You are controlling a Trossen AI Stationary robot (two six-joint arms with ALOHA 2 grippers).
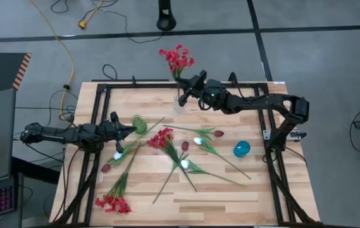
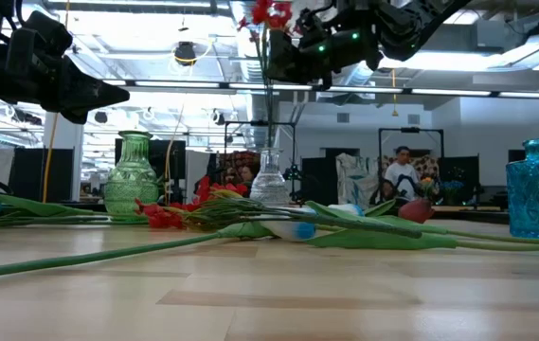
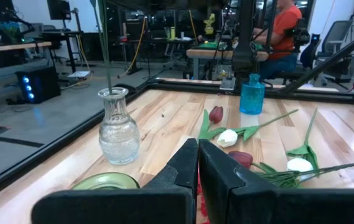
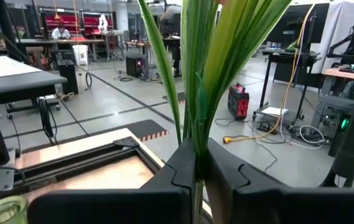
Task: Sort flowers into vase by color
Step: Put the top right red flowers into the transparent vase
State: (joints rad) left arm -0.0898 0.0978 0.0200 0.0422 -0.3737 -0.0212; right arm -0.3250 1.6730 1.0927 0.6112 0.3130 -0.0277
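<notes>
We have the right gripper (image 1: 190, 87) up at the far middle of the table, its fingers (image 4: 183, 168) pinching the green stalk of a red spray (image 1: 178, 59) so that the stem hangs upright into the clear vase (image 1: 181, 101) below; we hold it high on the stalk, we judge, so the lower end can slide down the narrow neck without bending. The red blooms stand above the gripper, past the table's far edge in the high view. Our left gripper (image 1: 129, 130) waits on the left side, fingers (image 3: 186, 168) pressed together and holding nothing, just beside the green vase (image 1: 139, 123). The rest of the flowers lie loose on the wood: another red spray (image 1: 161, 138) in the middle, a third red spray (image 1: 112, 203) near the left corner, white buds (image 1: 198, 140) and maroon buds (image 1: 219, 133) scattered with their long stems crossing. The blue vase (image 1: 242, 149) stands on the right, with nothing in it that we can see. We judge the sorting is barely begun, with no stem in place yet.
</notes>
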